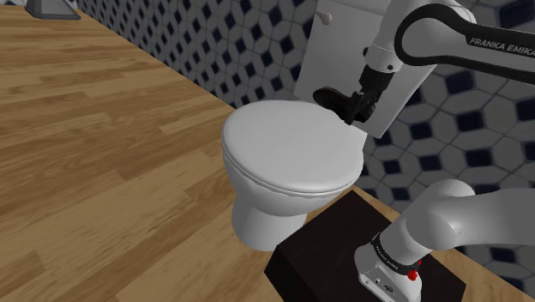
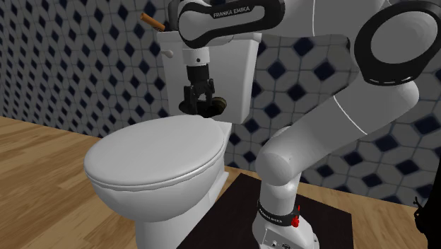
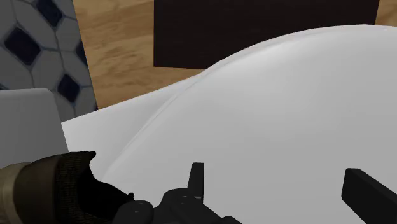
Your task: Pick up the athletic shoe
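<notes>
A dark shoe with an olive-brown collar lies at the back of the closed white toilet lid, close to the tank. My black gripper hangs just above the lid, right beside the shoe. In the second exterior view the gripper sits low in front of the shoe. In the wrist view the fingers stand apart with bare lid between them, so the gripper is open. The shoe lies outside one finger, not between the two.
The white tank rises right behind the shoe, with a brown object on top. A blue-patterned tiled wall backs the toilet. Wooden floor spreads around it. The dark stand is next to the bowl.
</notes>
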You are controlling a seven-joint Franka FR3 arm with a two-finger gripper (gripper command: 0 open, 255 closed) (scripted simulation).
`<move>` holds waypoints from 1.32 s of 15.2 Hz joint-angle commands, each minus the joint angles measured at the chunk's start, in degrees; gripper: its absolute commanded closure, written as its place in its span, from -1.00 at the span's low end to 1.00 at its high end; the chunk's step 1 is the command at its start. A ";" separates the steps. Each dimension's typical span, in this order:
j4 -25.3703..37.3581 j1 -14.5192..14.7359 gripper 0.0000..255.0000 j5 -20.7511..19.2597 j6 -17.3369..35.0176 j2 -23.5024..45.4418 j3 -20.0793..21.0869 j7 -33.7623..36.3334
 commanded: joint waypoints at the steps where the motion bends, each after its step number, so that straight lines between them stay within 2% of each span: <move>1: 0.00 0.00 -1.00 0.00 0.00 0.00 0.00 0.00; 11: 7.62 -2.57 -1.00 -7.40 12.17 15.11 -6.45 -10.09; 20: 20.29 -3.93 -1.00 -9.81 20.11 30.71 -11.00 -18.58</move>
